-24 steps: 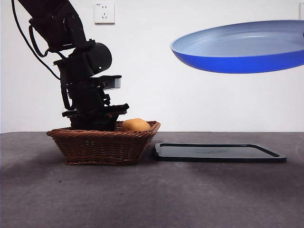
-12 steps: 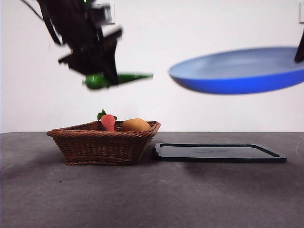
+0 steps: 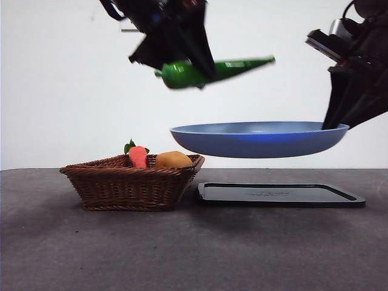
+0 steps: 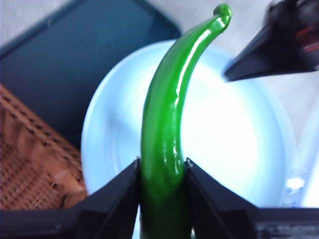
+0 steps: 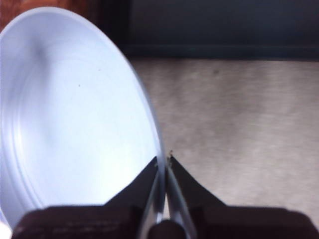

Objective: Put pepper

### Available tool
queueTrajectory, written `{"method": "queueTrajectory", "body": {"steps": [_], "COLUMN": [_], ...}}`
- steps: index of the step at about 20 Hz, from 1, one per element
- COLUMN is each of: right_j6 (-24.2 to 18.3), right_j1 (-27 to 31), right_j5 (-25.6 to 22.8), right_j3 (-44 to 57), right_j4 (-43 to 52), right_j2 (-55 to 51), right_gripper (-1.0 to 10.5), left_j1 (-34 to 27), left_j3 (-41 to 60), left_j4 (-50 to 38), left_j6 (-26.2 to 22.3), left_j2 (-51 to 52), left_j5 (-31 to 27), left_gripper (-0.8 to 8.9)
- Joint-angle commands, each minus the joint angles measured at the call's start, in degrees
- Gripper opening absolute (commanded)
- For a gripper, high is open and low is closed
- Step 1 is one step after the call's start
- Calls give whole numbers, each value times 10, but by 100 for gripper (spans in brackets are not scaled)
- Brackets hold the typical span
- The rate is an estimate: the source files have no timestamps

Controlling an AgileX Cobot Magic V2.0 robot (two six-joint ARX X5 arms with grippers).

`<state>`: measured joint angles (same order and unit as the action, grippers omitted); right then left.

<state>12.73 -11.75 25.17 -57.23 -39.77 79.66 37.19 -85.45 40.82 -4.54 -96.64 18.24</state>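
The dark bench (image 3: 194,248) fills the foreground of the front view. On it stands a woven basket (image 3: 132,188) holding a red-orange vegetable with green leaves (image 3: 137,155) and a rounded orange-yellow fruit (image 3: 173,159); just beside the basket lies a flat black tray (image 3: 279,195).

Above the tray hangs a blue plate (image 3: 259,139), level and clear of the bench. The right gripper (image 5: 163,164) has its jaws pinched together on the plate's rim — the thin edge runs straight between them in the right wrist view.

Higher up, over the plate's basket-side half, is the pepper (image 3: 206,71), glossy green and lying nearly level, its slender tip pointing toward the right gripper. The left gripper (image 4: 162,172) has its jaws clamped on the pepper's thick end; in the left wrist view the pepper arches out over the plate's pale inside, with the basket and the tray beyond the rim.

A white wall (image 3: 60,91) closes the scene behind.
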Motion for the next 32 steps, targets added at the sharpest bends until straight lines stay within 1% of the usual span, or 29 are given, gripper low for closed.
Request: {"method": "queueTrajectory", "body": {"steps": [1, 6, 9, 10, 13, 14, 17, 24, 26, 29, 32], "right_j6": [10, 9, 7, 6, 3, 3, 3, 3, 7, 10, 20], "right_j1": [-8, -8, -8, -8, -8, -8, -8, 0, 18, 61, 100], "right_j5": [4, 5, 5, 5, 5, 4, 4, 2, 2, 0, 0], "right_j3": [-12, -12, -12, -12, -12, -12, -12, -12, -12, -12, -23], "right_j4": [7, 7, 7, 7, 7, 7, 4, 9, 20, 48, 73], "right_j2": [6, 6, 6, 6, 6, 6, 6, 6, 6, 14, 51], "right_gripper": [6, 6, 6, 6, 6, 6, 6, 6, 5, 5, 5], "left_j1": [12, 25, 30, 34, 37, 37, 37, 37, 36, 33, 32], "left_j3": [-10, -10, -10, -10, -10, -10, -10, -10, -10, -10, -10], "left_j4": [-5, -10, -11, -15, -19, -18, -14, 9, 20, 40, 46], "left_j6": [-15, -15, -15, -15, -12, -12, -12, -13, -13, -15, -15], "left_j2": [-45, -94, -104, -104, -104, -104, -95, -12, 22, 78, 129], "left_j5": [-27, -31, -31, -31, -31, -31, -30, -32, -32, -32, -32], "left_gripper": [123, 125, 128, 137, 228, 244, 247, 247, 247, 247, 247]}}
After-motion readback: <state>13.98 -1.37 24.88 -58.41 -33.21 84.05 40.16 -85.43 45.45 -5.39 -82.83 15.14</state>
